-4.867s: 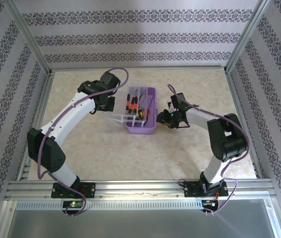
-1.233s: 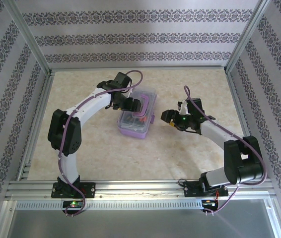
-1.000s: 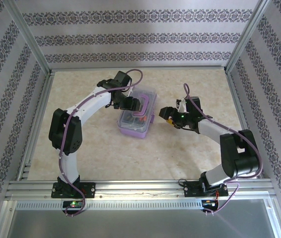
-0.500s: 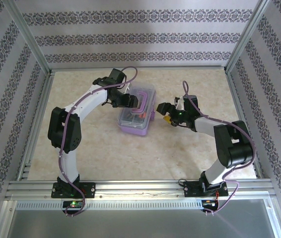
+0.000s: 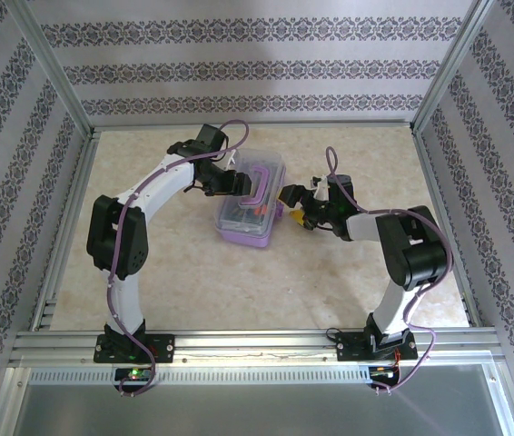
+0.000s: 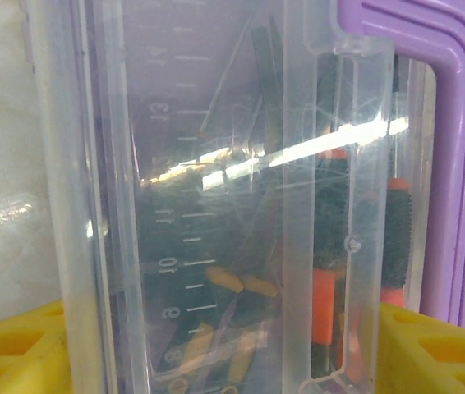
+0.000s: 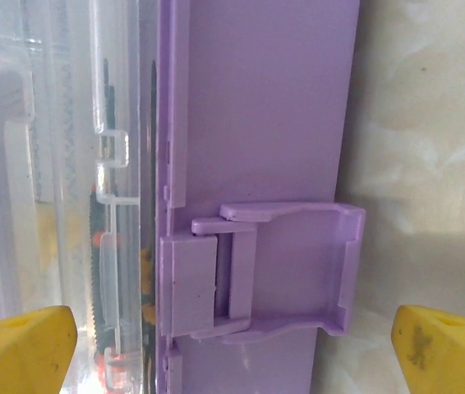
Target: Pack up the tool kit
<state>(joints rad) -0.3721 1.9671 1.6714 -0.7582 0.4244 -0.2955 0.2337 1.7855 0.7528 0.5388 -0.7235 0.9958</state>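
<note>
While between left pincer and right pincer, lidded box (latch rightward)

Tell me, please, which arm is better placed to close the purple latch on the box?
Right: the open right tool faces the latch on the box, while the left tool is over the clear lid beside the handle.

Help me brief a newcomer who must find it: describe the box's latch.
On the pale table, find the clear-lidded purple box. On its side wall facing the right end effector sits the latch: the one raised, hinged purple flap on that flat wall.
</note>
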